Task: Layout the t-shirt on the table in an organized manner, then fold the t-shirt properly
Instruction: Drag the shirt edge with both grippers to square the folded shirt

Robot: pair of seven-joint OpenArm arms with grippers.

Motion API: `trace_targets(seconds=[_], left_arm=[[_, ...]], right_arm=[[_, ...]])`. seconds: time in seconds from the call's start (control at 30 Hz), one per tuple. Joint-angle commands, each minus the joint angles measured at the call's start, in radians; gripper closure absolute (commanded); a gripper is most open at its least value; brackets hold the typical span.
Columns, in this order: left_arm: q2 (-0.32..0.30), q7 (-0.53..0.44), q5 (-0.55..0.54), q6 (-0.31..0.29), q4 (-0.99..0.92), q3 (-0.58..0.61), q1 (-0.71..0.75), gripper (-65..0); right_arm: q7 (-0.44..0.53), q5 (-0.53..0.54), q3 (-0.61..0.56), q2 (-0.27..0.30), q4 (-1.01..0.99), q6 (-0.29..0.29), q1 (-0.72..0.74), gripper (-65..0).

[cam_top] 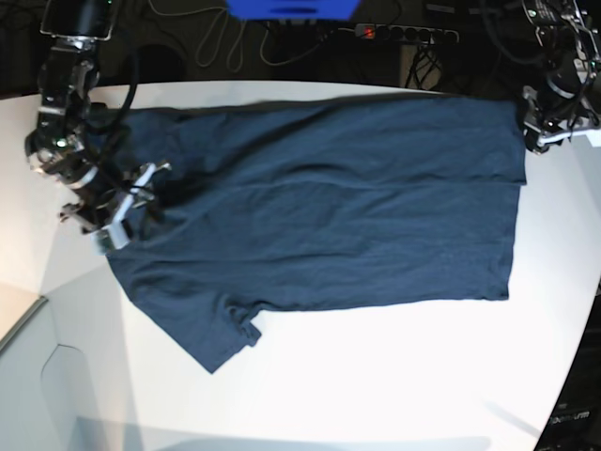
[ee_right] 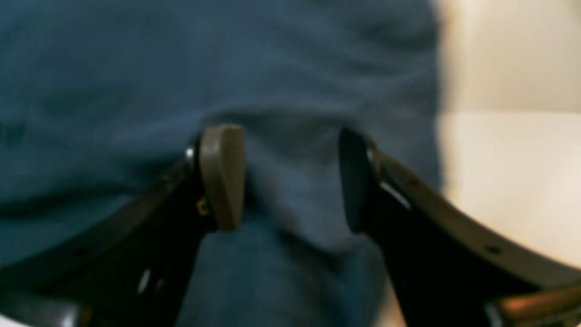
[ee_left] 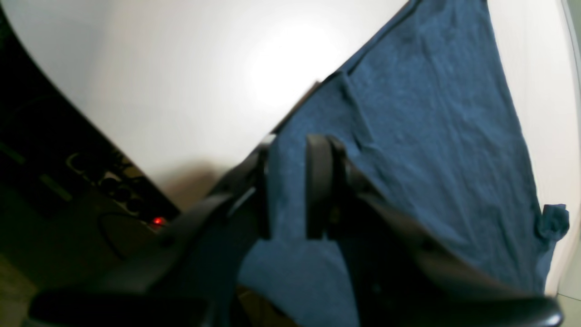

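The dark navy t-shirt [cam_top: 329,216] lies spread across the white table [cam_top: 376,376], hem to the right, one sleeve [cam_top: 225,338] pointing to the front left. My left gripper [cam_top: 535,132] is at the shirt's far right corner. In the left wrist view this gripper [ee_left: 290,190] is slightly open above the t-shirt's edge, holding nothing. My right gripper [cam_top: 131,202] is at the shirt's left end. In the right wrist view its jaws [ee_right: 288,179] stand wide apart, with loose t-shirt cloth [ee_right: 227,68] between them and the table [ee_right: 508,181] to the right.
Behind the table's far edge lie a power strip with a red light [cam_top: 404,33] and several cables. A blue object [cam_top: 291,7] sits at the top middle. The table's edge curves in at the front left [cam_top: 38,310].
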Motion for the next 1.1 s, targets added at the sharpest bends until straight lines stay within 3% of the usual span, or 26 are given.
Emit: trace_targets(seconds=[0.0,0.4,0.7,1.07], left_arm=[[-0.013,-0.015,-0.012,-0.004,0.015,-0.006,0.002,-10.8],[-0.013,-0.010,-0.011,-0.004,-0.077,0.000,-0.044,-10.8],[-0.013,-0.009,-0.006,-0.004,-0.082,0.001,-0.044,-10.8],[-0.013,-0.009,-0.006,-0.004,-0.232,0.001,-0.076,-10.8]], right_arm=[[0.004,0.003,0.032,0.012,0.021,0.004,-0.010,-33.6],[0.007,0.003,0.203,0.043,-0.169,0.004,-0.065,-33.6],[0.008,0.003,0.201,0.049,-0.243,0.004,-0.091,-33.2],[0.008,0.003,0.201,0.042,-0.243,0.004,-0.117,-33.1]])
